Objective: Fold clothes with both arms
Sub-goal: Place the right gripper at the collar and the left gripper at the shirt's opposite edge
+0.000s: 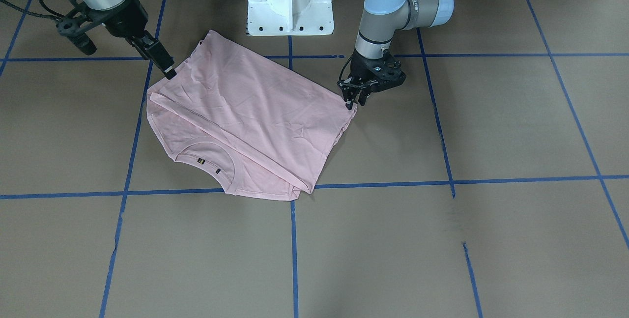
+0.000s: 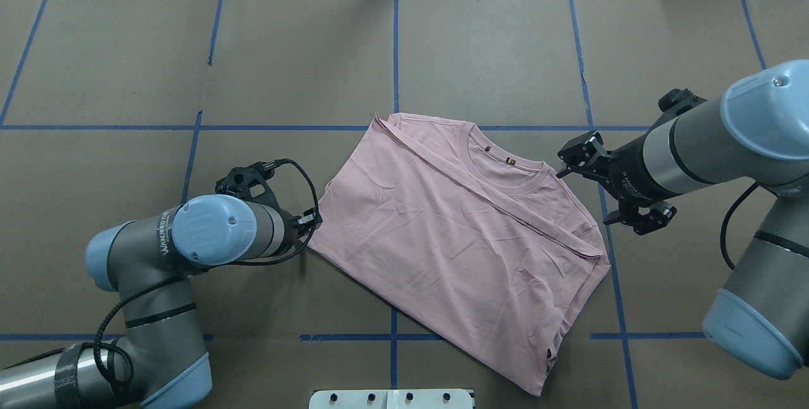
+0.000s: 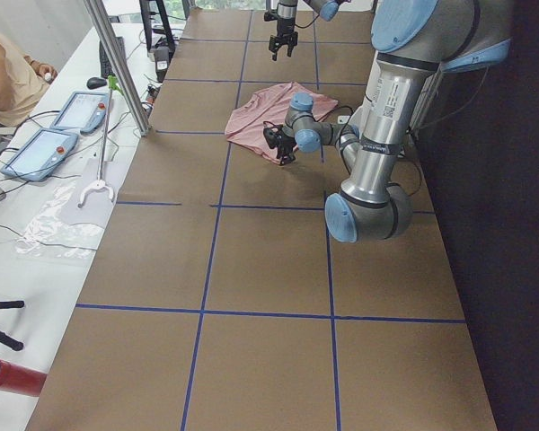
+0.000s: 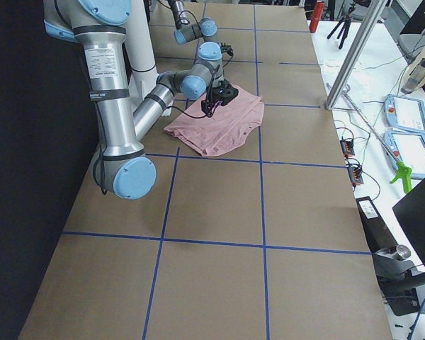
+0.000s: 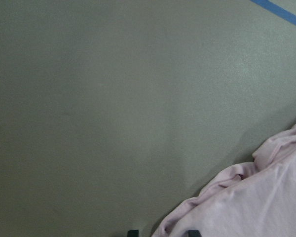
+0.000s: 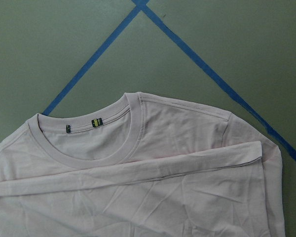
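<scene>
- The left arm (image 2: 215, 229) reaches in low over the brown-papered table (image 2: 505, 48), and the left gripper (image 1: 351, 103) sits at the shirt's left-hand corner. In the left wrist view its fingertips (image 5: 132, 233) stand apart. The bunched cloth edge and a strip of bare table show between them, so the tool is spread and pinches nothing.
- The pale pink T-shirt (image 2: 455, 232) lies flat in the middle of the table, askew to the blue tape lines (image 2: 395, 48). Its ribbed collar (image 6: 133, 131) is on the far side. A straight stitched edge (image 6: 138, 170), seemingly the bottom hem, lies just below the collar and no print shows. I judge that a first fold, bottom up to the collar, is done.
- The right arm (image 2: 682, 150) comes in from the right, and the right gripper (image 1: 169, 72) hovers well above the table near the shirt's shoulder edge beside the collar. The right wrist view shows no fingers, so I cannot tell whether this tool is spread or pressed together. No cloth is raised there.
- The step in hand looks like the set-up for a second fold, with one gripper at each end of the shirt.
- The next move calls for the left gripper to close on every layer at its corner. Catching only the top layer would likely pull the first fold open.
</scene>
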Controlling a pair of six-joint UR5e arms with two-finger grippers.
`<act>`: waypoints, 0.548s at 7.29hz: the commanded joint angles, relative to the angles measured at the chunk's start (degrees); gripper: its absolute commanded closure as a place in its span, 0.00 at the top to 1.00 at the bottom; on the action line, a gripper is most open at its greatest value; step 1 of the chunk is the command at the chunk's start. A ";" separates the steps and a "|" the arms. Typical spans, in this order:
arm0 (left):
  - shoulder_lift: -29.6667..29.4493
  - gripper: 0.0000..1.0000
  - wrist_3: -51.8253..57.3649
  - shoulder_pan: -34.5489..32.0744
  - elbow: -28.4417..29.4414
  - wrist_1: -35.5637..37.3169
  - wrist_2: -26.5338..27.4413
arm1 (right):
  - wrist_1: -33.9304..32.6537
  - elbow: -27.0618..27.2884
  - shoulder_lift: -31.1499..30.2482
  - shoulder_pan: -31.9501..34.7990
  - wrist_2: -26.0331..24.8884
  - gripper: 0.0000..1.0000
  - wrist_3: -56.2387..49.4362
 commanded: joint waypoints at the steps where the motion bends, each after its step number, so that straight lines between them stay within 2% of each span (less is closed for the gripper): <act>1: 0.01 0.44 -0.02 0.09 -0.05 -0.02 0.01 | 0.02 -0.09 0.00 0.00 0.00 1.00 0.00; 2: 0.01 0.44 0.06 0.09 0.03 -0.02 0.01 | 0.02 -0.09 0.00 0.09 0.00 1.00 0.00; 3: -0.08 0.35 -0.02 0.09 0.38 -0.02 -0.08 | 0.02 -0.18 0.09 0.00 0.00 1.00 0.00; 4: -0.08 0.12 -0.02 0.09 0.56 -0.02 0.01 | 0.02 -0.18 0.09 0.00 0.00 1.00 0.00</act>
